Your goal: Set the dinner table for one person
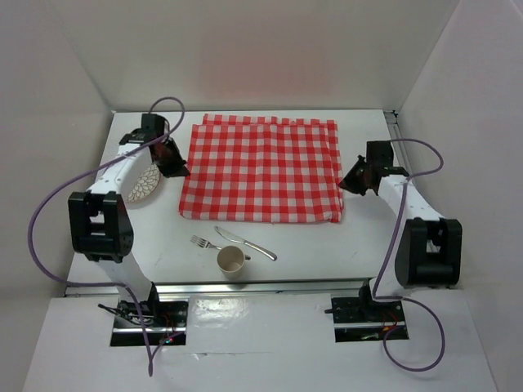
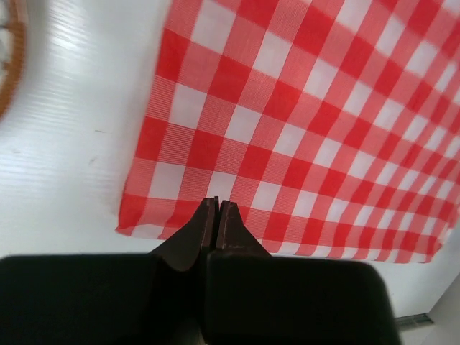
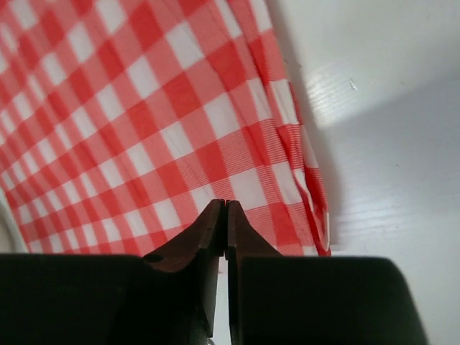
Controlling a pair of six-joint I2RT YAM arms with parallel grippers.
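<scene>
Top external view: the dinner table [image 1: 310, 245] fills the floor of the white enclosure, a plain white rectangle whose long axis I judge to run from 9 o'clock to 3 o'clock, with metal rails along its 6 o'clock and 3 o'clock edges. A red-and-white checked cloth [image 1: 261, 167] lies spread flat on it, from the centre toward 12 o'clock. A patterned plate [image 1: 145, 186] sits off the cloth at its 9 o'clock side, partly under the left arm, while a fork [image 1: 204, 243], a knife [image 1: 245, 243] and a cup [image 1: 231, 261] lie close together on bare table at the cloth's 6 o'clock. So the cloth looks laid, and moving the plate, cutlery and cup onto it appears to be what is left. The left gripper [image 1: 176, 166] hangs at the cloth's 9 o'clock edge, the right gripper [image 1: 350, 181] at its 3 o'clock edge. Left wrist view: the left gripper [image 2: 218, 203] has its fingertips pressed together with nothing visibly between them, above a corner of the cloth [image 2: 302, 129]; white table [image 2: 79, 144] and a sliver of plate rim [image 2: 11, 65] show toward 9 o'clock. Right wrist view: the right gripper [image 3: 225, 203] is likewise closed and empty over the cloth's [image 3: 144, 129] folded edge, with bare table [image 3: 381, 144] at 3 o'clock
</scene>
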